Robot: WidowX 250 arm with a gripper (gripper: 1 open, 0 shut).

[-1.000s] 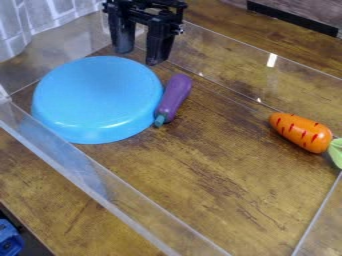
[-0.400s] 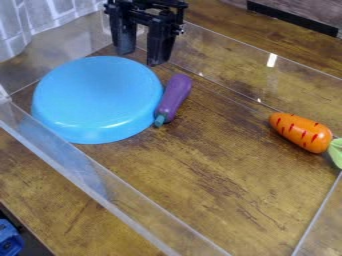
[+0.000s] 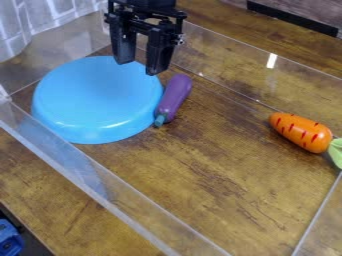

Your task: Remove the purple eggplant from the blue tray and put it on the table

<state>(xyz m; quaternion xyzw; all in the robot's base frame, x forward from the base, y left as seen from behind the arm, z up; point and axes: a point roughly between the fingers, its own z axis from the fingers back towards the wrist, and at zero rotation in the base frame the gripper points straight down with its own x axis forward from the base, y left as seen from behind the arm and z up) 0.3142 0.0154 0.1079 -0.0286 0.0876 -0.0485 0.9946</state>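
Brown, glossy wood grain fills my view of the table (image 3: 227,185), with clear acrylic walls (image 3: 127,190) around it. I have the gripper (image 3: 143,62) above the far edge of the blue tray (image 3: 96,100), its fingers apart. The purple eggplant (image 3: 173,98) lies just beside the tray's rim; the orange carrot (image 3: 302,132) sits well apart.

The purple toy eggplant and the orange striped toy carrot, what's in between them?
Only bare brown wooden tabletop lies between the purple toy eggplant and orange carrot, in the camera view.
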